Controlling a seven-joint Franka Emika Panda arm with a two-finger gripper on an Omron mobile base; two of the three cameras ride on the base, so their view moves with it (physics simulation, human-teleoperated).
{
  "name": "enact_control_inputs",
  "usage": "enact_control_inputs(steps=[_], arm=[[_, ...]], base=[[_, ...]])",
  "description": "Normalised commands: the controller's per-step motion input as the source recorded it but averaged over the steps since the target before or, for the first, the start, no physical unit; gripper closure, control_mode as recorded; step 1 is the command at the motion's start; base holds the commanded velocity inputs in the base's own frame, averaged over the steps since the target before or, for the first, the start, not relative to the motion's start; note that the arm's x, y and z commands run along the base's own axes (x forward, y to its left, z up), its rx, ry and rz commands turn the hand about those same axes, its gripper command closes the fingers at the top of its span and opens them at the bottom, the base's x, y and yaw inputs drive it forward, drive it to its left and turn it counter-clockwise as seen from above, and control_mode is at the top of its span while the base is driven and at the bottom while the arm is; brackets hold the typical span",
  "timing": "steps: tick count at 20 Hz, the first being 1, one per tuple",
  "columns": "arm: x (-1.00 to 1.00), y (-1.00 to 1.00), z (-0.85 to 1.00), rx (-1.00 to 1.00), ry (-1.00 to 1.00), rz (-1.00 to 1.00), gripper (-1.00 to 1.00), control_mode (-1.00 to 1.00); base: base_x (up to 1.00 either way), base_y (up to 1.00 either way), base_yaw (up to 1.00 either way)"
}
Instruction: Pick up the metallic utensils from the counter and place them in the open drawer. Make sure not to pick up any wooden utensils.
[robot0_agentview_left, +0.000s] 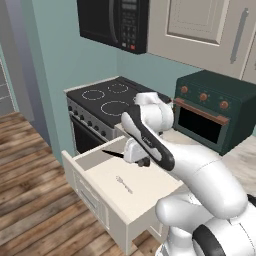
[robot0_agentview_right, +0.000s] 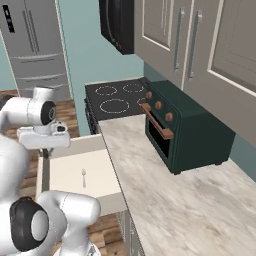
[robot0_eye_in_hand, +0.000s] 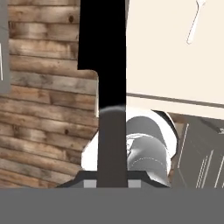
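My gripper (robot0_agentview_left: 139, 160) is shut on the handle of the black knife (robot0_agentview_left: 113, 154), one of the metallic utensils. It holds the knife just above the far left part of the open drawer (robot0_agentview_left: 150, 187), the dark blade pointing left toward the stove. In the hand view the knife (robot0_eye_in_hand: 103, 43) runs up from my gripper (robot0_eye_in_hand: 112, 183), over the drawer's edge and the wood floor. The small silver fork (robot0_agentview_left: 124, 184) lies flat inside the drawer (robot0_agentview_right: 65, 172). The marbled counter (robot0_agentview_right: 165, 200) runs to the right. Wooden utensils are out of view.
A dark green toaster oven (robot0_agentview_right: 185, 130) stands on the counter against the wall. A black stove (robot0_agentview_left: 107, 97) sits left of the drawer, with a microwave (robot0_agentview_left: 115, 20) above it. A fridge (robot0_agentview_right: 35, 45) stands farther off. Wood floor (robot0_agentview_left: 30, 170) lies in front of the drawer.
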Motion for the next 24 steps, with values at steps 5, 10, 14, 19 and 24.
enact_control_inputs(steps=[5, 10, 14, 19, 24], arm=[[0.36, -0.01, -0.76, -0.11, -0.11, 0.0, 1.0, -1.0], [0.42, 0.0, -0.76, -0.06, -0.14, 0.0, 1.0, -1.0], [0.61, 0.0, -0.84, 0.0, -0.07, 0.0, 1.0, -1.0], [0.66, 0.0, -0.6, 0.03, -0.07, 0.0, 1.0, -1.0], [0.17, 0.0, -0.06, 0.02, -0.12, 0.0, 1.0, -1.0]], base=[[0.0, 0.0, 0.0], [0.0, 0.0, 0.0], [0.0, 0.0, 0.0], [0.0, 0.0, 0.0], [0.0, 0.0, 0.0]])
